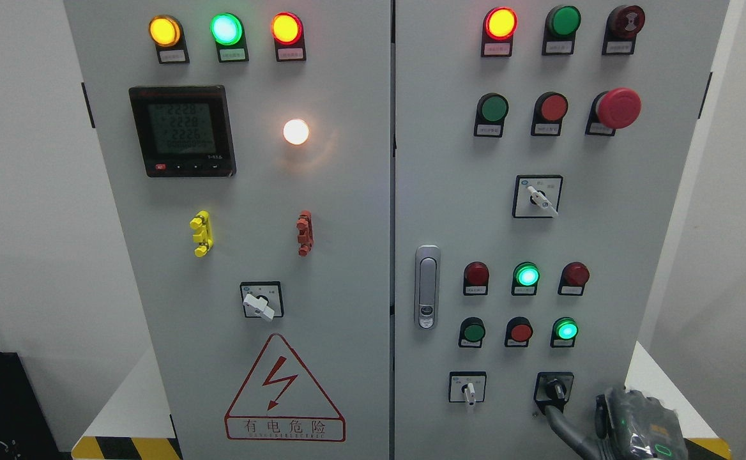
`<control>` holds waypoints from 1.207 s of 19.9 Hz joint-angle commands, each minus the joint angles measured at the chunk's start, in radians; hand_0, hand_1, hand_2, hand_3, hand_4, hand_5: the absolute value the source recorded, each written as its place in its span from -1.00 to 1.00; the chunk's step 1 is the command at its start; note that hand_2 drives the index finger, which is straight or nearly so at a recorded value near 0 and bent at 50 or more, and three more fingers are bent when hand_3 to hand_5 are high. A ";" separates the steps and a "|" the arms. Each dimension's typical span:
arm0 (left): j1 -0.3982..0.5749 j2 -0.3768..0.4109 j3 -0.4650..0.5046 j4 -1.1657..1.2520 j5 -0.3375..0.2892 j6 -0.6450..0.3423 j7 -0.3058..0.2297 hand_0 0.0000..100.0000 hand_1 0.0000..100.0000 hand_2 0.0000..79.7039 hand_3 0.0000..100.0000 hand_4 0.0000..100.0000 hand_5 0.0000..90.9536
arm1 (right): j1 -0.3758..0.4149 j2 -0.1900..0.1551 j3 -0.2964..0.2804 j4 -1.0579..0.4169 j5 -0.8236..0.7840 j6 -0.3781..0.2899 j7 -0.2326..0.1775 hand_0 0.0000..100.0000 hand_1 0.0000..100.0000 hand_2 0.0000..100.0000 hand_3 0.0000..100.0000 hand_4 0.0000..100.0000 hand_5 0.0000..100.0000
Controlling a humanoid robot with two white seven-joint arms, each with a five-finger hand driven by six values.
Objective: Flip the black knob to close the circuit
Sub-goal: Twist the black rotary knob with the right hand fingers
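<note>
Right hand (635, 425) comes in at the lower right corner, dark with a plastic-looking cover and green lights on it. One finger (561, 418) stretches up-left toward the black knob (555, 388), its tip at or just under the knob's lower edge; can't tell for sure if they touch. Other fingers are bunched back near the palm, how far open can't be told, nothing clearly gripped. Left hand not seen.

Black knob sits on the cabinet's (322, 211) right door, bottom row, right of the small white selector (469, 391), below the lit green button (565, 330). Its handle points down and slightly right, toward the hand. So knob is up-left of the palm, right at the fingertip.

Elsewhere on the right door: red mushroom stop button (618, 107) up high, white rotary switch (539, 198) mid-panel, door latch (427, 287) at the left edge. Left door has a meter (181, 131), a glowing white lamp (296, 131), and a red warning triangle (283, 390) low down
</note>
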 commanded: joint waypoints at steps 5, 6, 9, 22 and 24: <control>0.000 0.000 0.000 0.001 0.000 0.001 0.001 -0.76 0.11 -1.00 -1.00 -1.00 -1.00 | -0.004 0.000 -0.019 0.012 -0.003 0.003 -0.001 -1.00 -0.80 0.84 1.00 0.76 0.80; 0.000 0.000 0.000 0.001 0.000 0.001 0.001 -0.76 0.11 -1.00 -1.00 -1.00 -1.00 | -0.004 -0.002 -0.025 0.010 -0.007 0.003 -0.001 -1.00 -0.79 0.84 1.00 0.76 0.80; 0.001 0.000 0.000 -0.001 0.000 0.001 0.001 -0.76 0.11 -1.00 -1.00 -1.00 -1.00 | -0.004 -0.006 -0.039 0.007 -0.027 0.003 -0.001 -1.00 -0.77 0.84 1.00 0.76 0.80; 0.001 0.000 0.000 -0.001 0.000 0.001 0.001 -0.76 0.11 -1.00 -1.00 -1.00 -1.00 | 0.001 -0.008 -0.062 0.004 -0.055 0.003 -0.005 -1.00 -0.76 0.84 1.00 0.77 0.82; 0.001 0.000 0.000 0.001 0.000 0.001 0.001 -0.76 0.11 -1.00 -1.00 -1.00 -1.00 | 0.002 -0.008 -0.053 0.004 -0.055 0.003 -0.008 -1.00 -0.76 0.84 1.00 0.77 0.82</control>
